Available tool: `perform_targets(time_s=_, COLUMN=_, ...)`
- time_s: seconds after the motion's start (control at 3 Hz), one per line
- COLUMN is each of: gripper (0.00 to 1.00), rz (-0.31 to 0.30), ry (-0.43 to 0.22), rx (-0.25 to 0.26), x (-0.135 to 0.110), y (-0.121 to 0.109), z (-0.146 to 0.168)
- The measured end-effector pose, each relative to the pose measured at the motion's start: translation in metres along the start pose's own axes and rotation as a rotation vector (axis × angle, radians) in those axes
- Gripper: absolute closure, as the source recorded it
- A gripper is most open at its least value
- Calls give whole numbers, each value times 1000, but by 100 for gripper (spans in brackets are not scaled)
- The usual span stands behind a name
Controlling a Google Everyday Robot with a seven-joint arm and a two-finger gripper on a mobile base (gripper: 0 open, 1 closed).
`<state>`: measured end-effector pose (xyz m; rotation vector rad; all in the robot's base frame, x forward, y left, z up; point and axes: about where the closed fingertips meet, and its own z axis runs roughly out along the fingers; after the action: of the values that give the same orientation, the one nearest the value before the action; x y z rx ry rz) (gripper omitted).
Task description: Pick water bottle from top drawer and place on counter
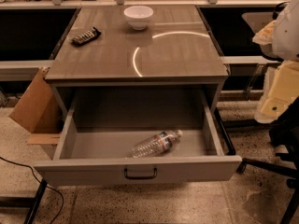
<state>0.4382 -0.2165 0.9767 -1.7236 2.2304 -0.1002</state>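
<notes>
The water bottle (156, 143) is clear and ribbed, with a dark label band. It lies on its side in the open top drawer (140, 169), near the front and right of centre, with its pale cap pointing to the back right. The drawer is pulled fully out, and its dark bar handle (140, 173) sits at the centre of the front panel. The counter (177, 55) above it is grey-brown wood grain with a bright curved light reflection. A white part of my arm (287, 27) shows at the right edge. The gripper is also in view.
A white bowl (138, 17) stands at the back centre of the counter. A dark flat packet (85, 36) lies at its back left. A cardboard box (35, 106) leans left of the cabinet. Dark chair legs (268, 167) crowd the right side.
</notes>
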Motion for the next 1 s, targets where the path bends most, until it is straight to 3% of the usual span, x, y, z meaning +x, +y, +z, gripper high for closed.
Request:
perform_targets(time_s=0.33, gripper=0, rz=-2, ry=-3, rx=4, x=-1, y=0, z=0)
perform_targets(time_s=1.0, gripper=0, rz=-20, ry=-95, rx=-82, x=-28, y=12, z=54)
